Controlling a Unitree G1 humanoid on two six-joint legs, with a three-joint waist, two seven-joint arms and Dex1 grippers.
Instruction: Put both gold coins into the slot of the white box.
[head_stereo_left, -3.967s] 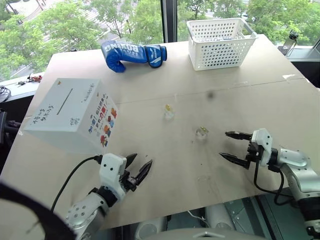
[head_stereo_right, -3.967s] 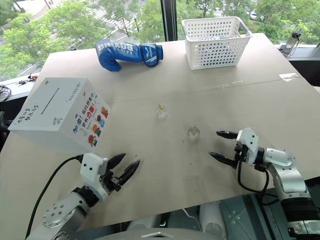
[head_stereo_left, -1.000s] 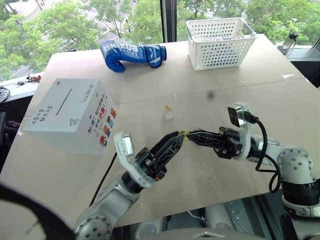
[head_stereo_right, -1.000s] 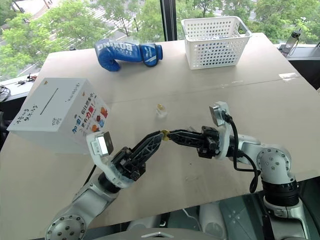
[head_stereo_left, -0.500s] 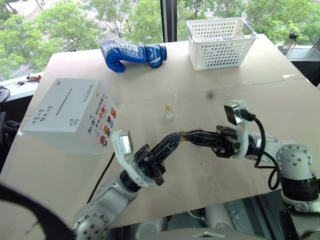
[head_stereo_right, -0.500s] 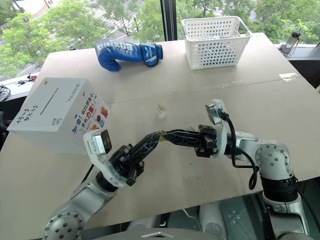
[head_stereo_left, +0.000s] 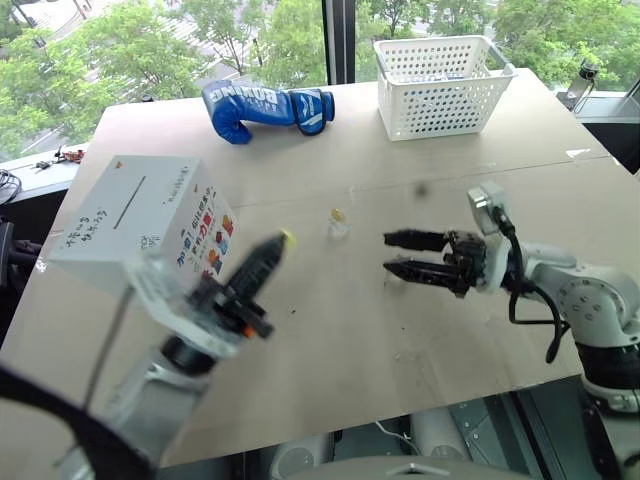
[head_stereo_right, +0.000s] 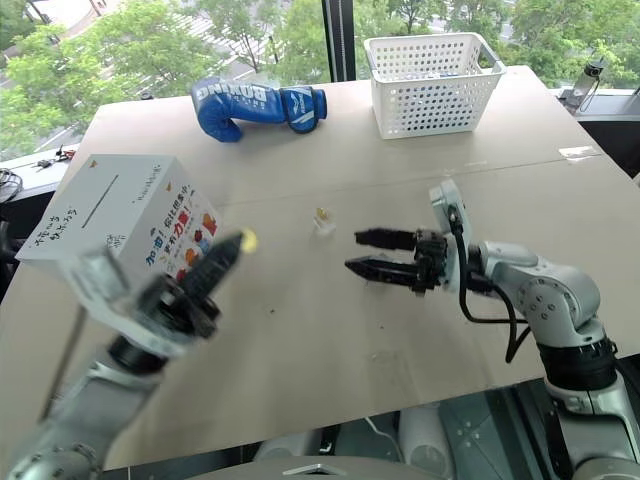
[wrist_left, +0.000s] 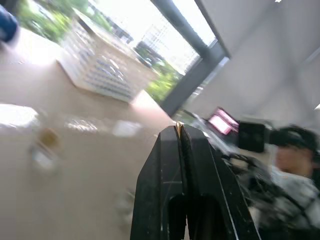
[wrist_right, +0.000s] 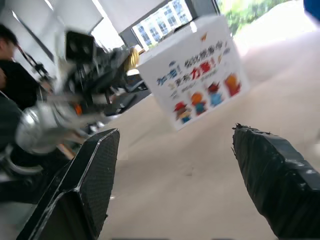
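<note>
My left gripper (head_stereo_left: 283, 241) is shut on one gold coin (head_stereo_left: 287, 237), held in the air just right of the white box (head_stereo_left: 140, 230). In the left wrist view the coin's edge (wrist_left: 178, 125) peeks out between the closed fingertips. The slot (head_stereo_left: 128, 202) is a thin dark slit on the box's top face. A second gold coin (head_stereo_left: 338, 214) rests on a small clear holder mid-table. To the right of that coin, my right gripper (head_stereo_left: 387, 251) hovers over the table, open and empty, pointing left toward the box (wrist_right: 200, 70).
A white perforated basket (head_stereo_left: 440, 85) stands at the back right and a blue boxing glove (head_stereo_left: 265, 108) lies at the back centre. A person (wrist_right: 7, 55) is off to the side of the table. The table's front edge runs close below both arms.
The coin passed from my right gripper to my left. The left gripper closed on it and swung up and left toward the box. The right gripper opened and drew back to the right.
</note>
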